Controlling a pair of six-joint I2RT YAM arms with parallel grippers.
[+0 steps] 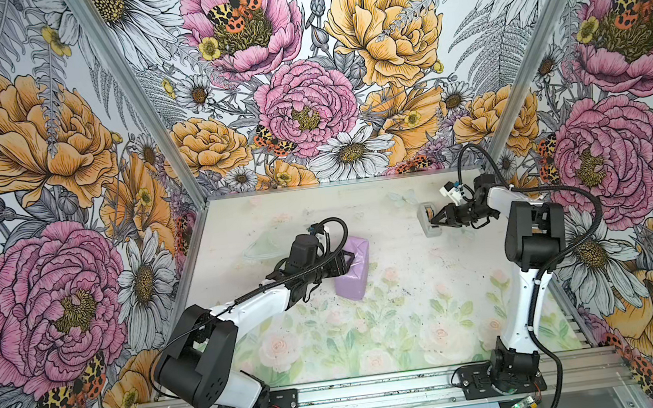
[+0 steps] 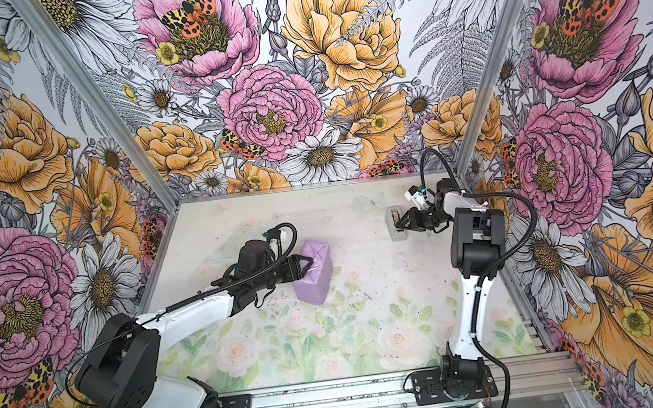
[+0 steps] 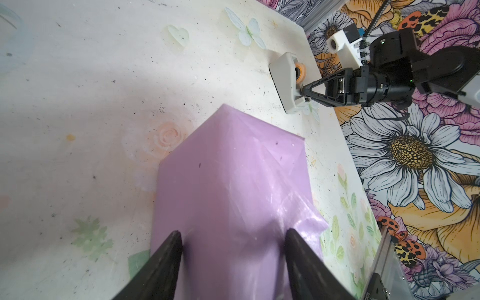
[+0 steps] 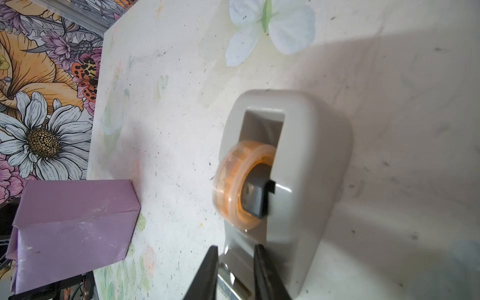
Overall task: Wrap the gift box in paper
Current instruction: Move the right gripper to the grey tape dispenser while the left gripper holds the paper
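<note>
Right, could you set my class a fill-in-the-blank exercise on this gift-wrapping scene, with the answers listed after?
1. The folded paper shows a glossy ___ face.
2. The tape dispenser holds a roll with an ___ core.
3. The left gripper has its jaws on the paper, while the right gripper has its jaws at the cutter end of the ___.

Missing words: lilac, orange, dispenser.
</note>
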